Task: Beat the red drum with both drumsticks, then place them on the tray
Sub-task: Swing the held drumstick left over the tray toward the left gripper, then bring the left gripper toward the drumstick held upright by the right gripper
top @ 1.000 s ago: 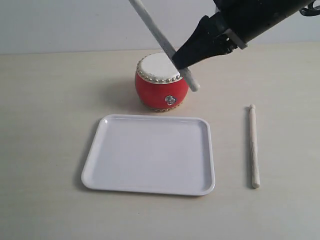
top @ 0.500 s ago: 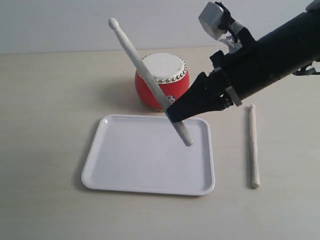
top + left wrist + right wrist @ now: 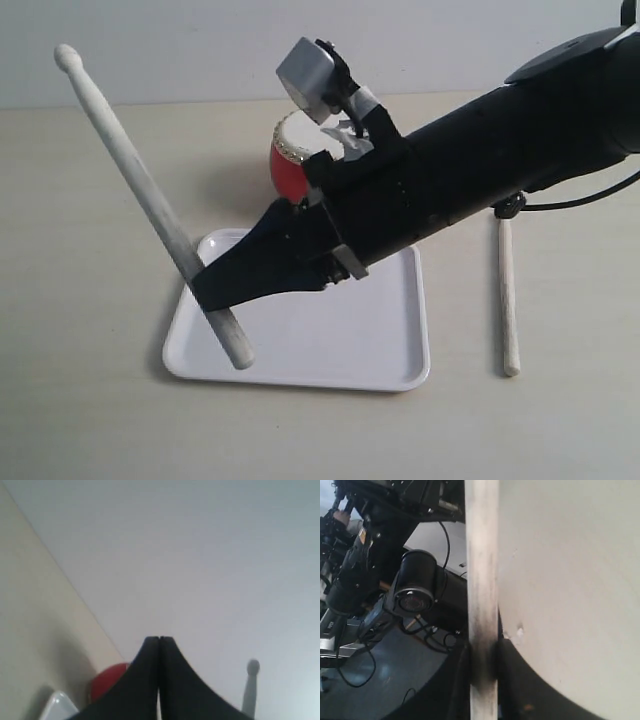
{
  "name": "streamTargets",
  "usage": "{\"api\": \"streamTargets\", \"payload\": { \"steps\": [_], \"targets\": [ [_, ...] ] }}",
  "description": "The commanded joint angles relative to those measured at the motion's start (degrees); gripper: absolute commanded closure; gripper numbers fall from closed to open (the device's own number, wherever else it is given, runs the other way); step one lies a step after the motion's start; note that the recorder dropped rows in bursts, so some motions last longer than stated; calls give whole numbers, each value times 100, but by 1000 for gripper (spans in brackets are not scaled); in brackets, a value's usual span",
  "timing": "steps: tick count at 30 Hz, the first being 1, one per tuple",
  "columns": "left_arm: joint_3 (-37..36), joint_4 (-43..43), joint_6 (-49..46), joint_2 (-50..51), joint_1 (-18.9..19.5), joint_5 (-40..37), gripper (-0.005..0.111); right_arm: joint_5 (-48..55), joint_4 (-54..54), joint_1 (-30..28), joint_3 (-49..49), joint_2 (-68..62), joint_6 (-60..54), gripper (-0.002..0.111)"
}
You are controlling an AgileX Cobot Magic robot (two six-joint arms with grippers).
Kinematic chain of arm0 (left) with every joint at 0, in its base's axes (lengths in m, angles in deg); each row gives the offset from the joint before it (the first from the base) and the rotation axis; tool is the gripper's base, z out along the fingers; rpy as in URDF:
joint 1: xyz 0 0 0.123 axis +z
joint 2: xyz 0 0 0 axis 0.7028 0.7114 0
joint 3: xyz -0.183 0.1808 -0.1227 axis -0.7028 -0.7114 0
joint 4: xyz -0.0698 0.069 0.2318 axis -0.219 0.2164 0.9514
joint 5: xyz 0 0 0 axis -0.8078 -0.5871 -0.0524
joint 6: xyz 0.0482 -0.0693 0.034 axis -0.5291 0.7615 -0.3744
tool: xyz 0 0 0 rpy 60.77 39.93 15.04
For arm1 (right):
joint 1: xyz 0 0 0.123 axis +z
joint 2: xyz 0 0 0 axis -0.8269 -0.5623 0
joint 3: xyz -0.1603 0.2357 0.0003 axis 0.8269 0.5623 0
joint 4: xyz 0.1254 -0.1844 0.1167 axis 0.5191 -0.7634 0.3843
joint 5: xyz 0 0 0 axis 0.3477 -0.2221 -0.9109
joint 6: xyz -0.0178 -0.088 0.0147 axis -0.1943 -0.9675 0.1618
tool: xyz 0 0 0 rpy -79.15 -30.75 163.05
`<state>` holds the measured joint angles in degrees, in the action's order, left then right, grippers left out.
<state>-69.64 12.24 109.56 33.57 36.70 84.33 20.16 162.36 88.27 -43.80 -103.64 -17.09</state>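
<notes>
Shows the left gripper (image 3: 159, 641) with both black fingers (image 3: 142, 680) pressed together along a thin seam, nothing between them. Catches a slice of the red drum (image 3: 107, 680) just beside one finger, and a corner of the white tray (image 3: 56, 705) further out on that side. Picks up, off the other finger, the rounded tip of a pale drumstick (image 3: 252, 667), upright against a grey backdrop (image 3: 200, 555).
</notes>
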Motion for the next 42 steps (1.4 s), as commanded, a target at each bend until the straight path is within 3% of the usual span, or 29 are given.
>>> {"api": "streamTargets", "payload": {
  "steps": [1, 7, 9, 12, 16, 19, 21, 24, 26, 29, 35, 42],
  "targets": [
    [0, -2, -247, -28, -1130, -317, 107, -264, 222, 55, 14, -6, -88, 108],
    [0, -2, -624, 291, -2686, -1686, 107, -267, 208, 55, 14, -6, -88, 108],
    [39, -2, -624, 537, -2918, -1635, 107, -230, 211, 55, 14, -6, -88, 108],
    [726, 9, -841, 889, -2931, -1596, 107, -139, 211, 55, 14, -6, -88, 108],
    [2315, -9, -1540, 2128, -2931, -1980, 107, 311, 211, 55, 14, -6, -77, 108],
    [2598, -358, -1673, 2752, -2931, -1819, 107, 423, 211, 55, 14, -6, -40, 108],
    [2598, -1122, -2481, 3043, -2931, -1779, 107, 423, 211, 55, 14, -6, -36, 108],
    [2749, -1985, -3340, 3387, -2917, -1115, 107, 423, 279, 55, 14, -6, 57, 108],
    [3258, -1553, -3365, 3453, -2917, -1283, 107, 423, 353, 45, 14, 4, 77, 108],
    [4456, -724, -3378, 3580, -2917, -2333, 107, 423, 353, -14, 14, 130, 122, 108],
    [6123, 480, -3347, 3978, -2917, -3787, 107, 423, 353, -516, 14, 660, 224, 108],
    [6438, 1556, -3267, 4809, -2917, -3882, 107, 423, 273, -1001, 14, 1057, 202, 108]
  ]
}}
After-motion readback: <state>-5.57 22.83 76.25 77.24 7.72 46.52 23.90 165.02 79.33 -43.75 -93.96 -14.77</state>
